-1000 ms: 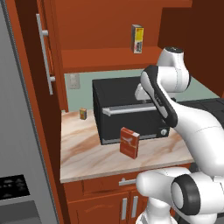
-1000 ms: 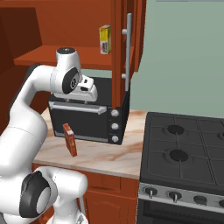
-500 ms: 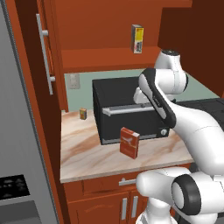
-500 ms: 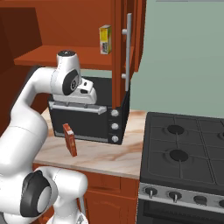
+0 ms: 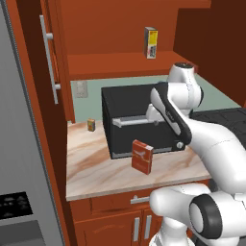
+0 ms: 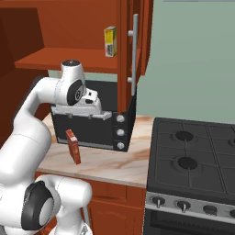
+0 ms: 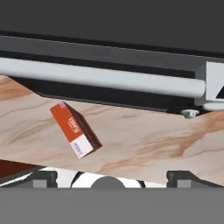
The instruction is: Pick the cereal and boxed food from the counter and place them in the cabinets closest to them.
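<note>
— Two boxes were in play, as far as I could see. One, a yellow box (image 5: 151, 42), stood upright on the shelf of the open wall cabinet (image 5: 120, 65); from the other side I saw it too, near the cabinet door (image 6: 127, 50) with the long silver bar handle.

— And the second?

— That red box (image 5: 142, 156) stood on the marble bench (image 5: 96, 168), just in front of the black toaster oven (image 5: 139, 120), not touching it. From the wrist camera the red box (image 7: 75, 130) looked tilted, with a white patch at its lower end.

— Where was the hand?

— Up in front of the oven's face, near its silver door handle (image 7: 100, 76). The hand (image 6: 94, 98) carried nothing. Its fingertips (image 7: 43, 177) sat wide apart at the bottom of the wrist picture, so it was spread.

— Anything else on the bench?

— A small brown item (image 5: 91, 125) by the back wall, too small to name. A black stove (image 6: 193, 156) stood to the right.
</note>
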